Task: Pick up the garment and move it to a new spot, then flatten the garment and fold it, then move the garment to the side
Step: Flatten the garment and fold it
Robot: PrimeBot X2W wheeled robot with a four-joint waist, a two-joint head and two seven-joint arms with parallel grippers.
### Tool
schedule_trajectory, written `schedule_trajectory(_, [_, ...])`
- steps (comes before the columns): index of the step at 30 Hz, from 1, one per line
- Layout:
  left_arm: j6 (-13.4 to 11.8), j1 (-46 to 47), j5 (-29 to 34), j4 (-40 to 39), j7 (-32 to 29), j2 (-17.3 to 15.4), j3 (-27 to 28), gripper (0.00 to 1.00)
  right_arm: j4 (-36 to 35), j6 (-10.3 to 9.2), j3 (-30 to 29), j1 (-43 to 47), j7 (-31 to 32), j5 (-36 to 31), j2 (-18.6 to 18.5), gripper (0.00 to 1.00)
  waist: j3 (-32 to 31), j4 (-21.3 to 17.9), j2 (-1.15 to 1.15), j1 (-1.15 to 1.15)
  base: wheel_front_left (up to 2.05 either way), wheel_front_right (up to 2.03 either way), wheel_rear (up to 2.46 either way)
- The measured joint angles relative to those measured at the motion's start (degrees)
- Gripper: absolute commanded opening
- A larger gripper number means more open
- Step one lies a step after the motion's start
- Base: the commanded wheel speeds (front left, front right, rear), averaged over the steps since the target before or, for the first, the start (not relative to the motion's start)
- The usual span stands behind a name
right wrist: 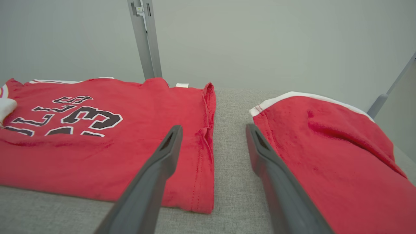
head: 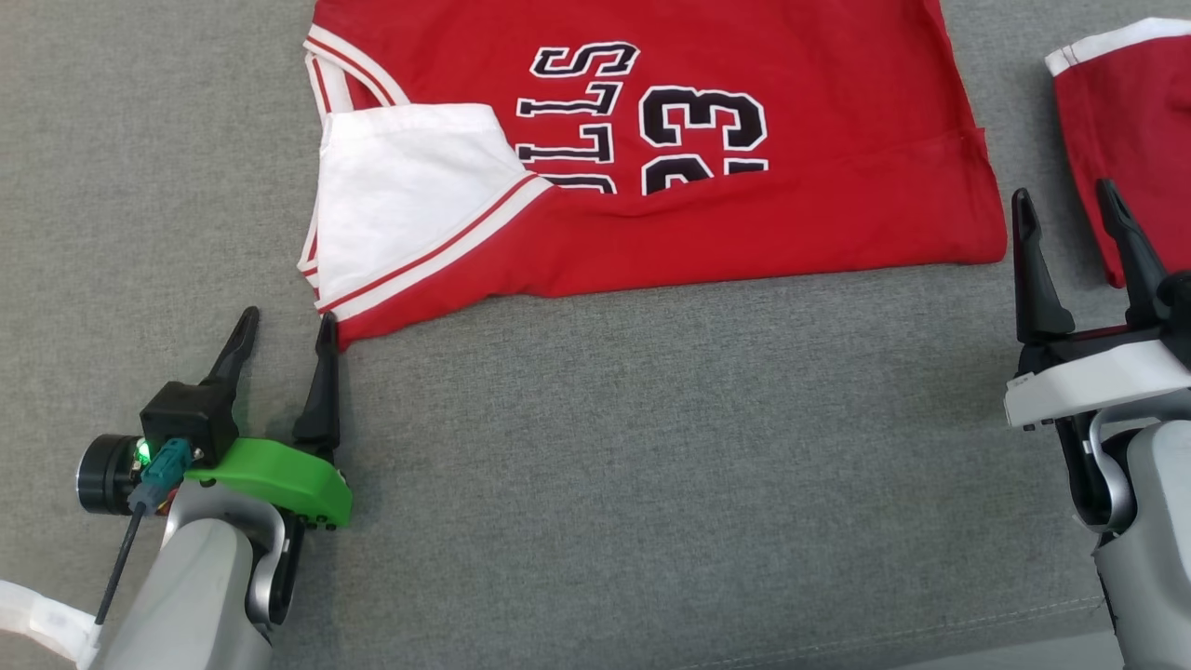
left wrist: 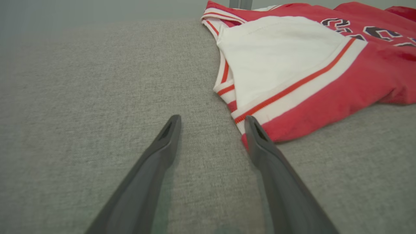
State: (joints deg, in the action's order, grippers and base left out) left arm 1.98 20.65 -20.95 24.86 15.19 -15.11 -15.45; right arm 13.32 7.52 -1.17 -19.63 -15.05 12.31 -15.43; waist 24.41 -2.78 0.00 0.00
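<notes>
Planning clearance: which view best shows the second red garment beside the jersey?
Right wrist view: the second red garment lies close, white trim visible. Head view cuts it at the edge; left wrist view gives perhaps a distant red sliver.

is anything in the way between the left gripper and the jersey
Nothing visible stands between them. The left gripper is open over the bare grey surface, with one fingertip right beside the near corner of the jersey.

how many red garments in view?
2. A numbered jersey lies top centre in the head view; a second red garment lies apart to its right, cut by the frame edge. More may be hidden.
</notes>
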Motion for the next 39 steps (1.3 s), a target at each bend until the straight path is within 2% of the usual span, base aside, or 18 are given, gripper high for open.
schedule_trajectory(7, [1.4, 0.6, 1.0, 3.8, 0.2, 0.4, -0.9, 1.0, 0.2, 0.0, -0.6, 0.0, 0.0, 0.1, 0.4, 1.0, -0.8, -1.3, 0.0, 0.0, 0.0, 0.0, 0.0])
schedule_trajectory(9, [1.6, 0.4, 1.1, 4.2, 0.2, 0.5, -1.2, 0.91, 0.2, 0.0, -0.7, 0.0, 0.0, 0.1, 0.6, 1.0, -1.0, -1.4, 0.0, 0.0, 0.0, 0.0, 0.0])
schedule_trajectory(10, [1.9, 0.3, 1.2, 4.4, 0.2, 0.7, -1.5, 0.8, 0.2, 0.0, -0.7, 0.1, 0.0, 0.1, 0.7, 1.0, -1.2, -1.5, 0.0, 0.0, 0.0, 0.0, 0.0])
schedule_trajectory(11, [2.2, 0.3, 1.2, 4.4, 0.2, 0.8, -1.6, 0.58, 0.2, 0.0, -0.7, 0.2, 0.0, 0.1, 0.8, 1.0, -1.3, -1.5, 0.0, 0.0, 0.0, 0.0, 0.0])
schedule_trajectory(12, [2.4, 0.2, 1.1, 4.4, 0.2, 0.8, -1.9, 0.48, 0.3, 0.0, -0.7, 0.3, 0.0, 0.1, 0.9, 1.0, -1.4, -1.5, 0.0, 0.0, 0.0, 0.0, 0.0])
schedule_trajectory(14, [2.8, 0.2, 1.0, 4.3, 0.0, 0.9, -2.7, 0.4, 0.4, 0.0, -0.9, 0.4, 0.0, 0.1, 1.0, 1.0, -1.5, -1.3, 0.0, 0.0, 0.0, 0.0, 0.0])
schedule_trajectory(15, [3.0, 0.2, 1.0, 4.1, -0.6, 0.9, -3.2, 0.27, 0.5, 0.0, -1.0, 0.4, 0.0, 0.1, 1.0, 1.0, -1.5, -1.2, 0.0, 0.0, 0.0, 0.0, 0.0])
schedule_trajectory(16, [3.1, 0.2, 1.0, 4.0, -1.3, 1.0, -3.7, 0.09, 0.5, 0.0, -1.0, 0.4, 0.0, 0.1, 1.1, 1.0, -1.4, -1.0, 0.0, 0.0, 0.0, 0.0, 0.0])
schedule_trajectory(17, [3.4, 0.3, 1.0, 4.0, -1.8, 1.1, -4.1, 0.0, 0.6, 0.0, -1.0, 0.4, 0.0, 0.2, 1.2, 1.0, -1.4, -0.9, 0.0, 0.0, 0.0, 0.0, 0.0])
schedule_trajectory(20, [3.7, 1.0, 1.0, 4.1, -3.4, 0.9, -5.2, 0.0, 0.9, 0.0, -0.8, 0.4, 0.0, 0.2, 1.3, 1.0, -1.3, -0.6, 0.0, 0.0, 0.0, 0.0, 0.0])
schedule_trajectory(25, [4.0, 1.1, 0.3, 3.7, -2.9, 0.6, -5.0, 0.0, 3.7, 0.0, 0.8, 0.2, 0.0, 2.2, 1.3, 1.0, -1.6, -0.3, 0.0, 0.0, 0.0, 0.0, 0.0])
schedule_trajectory(38, [3.5, 0.6, 0.4, 0.9, -2.5, -1.9, -4.7, 0.0, 22.7, 0.0, 7.2, -6.4, 0.0, 11.8, -0.8, 1.0, -2.1, 1.5, 0.0, 0.0, 0.0, 0.0, 0.0])
schedule_trajectory(39, [3.5, 0.6, 0.4, 0.8, -2.5, -2.0, -4.8, 0.0, 23.8, 0.0, 8.3, -6.8, 0.0, 12.6, -1.0, 0.87, -2.1, 1.6, 0.0, 0.0, 0.0, 0.0, 0.0])
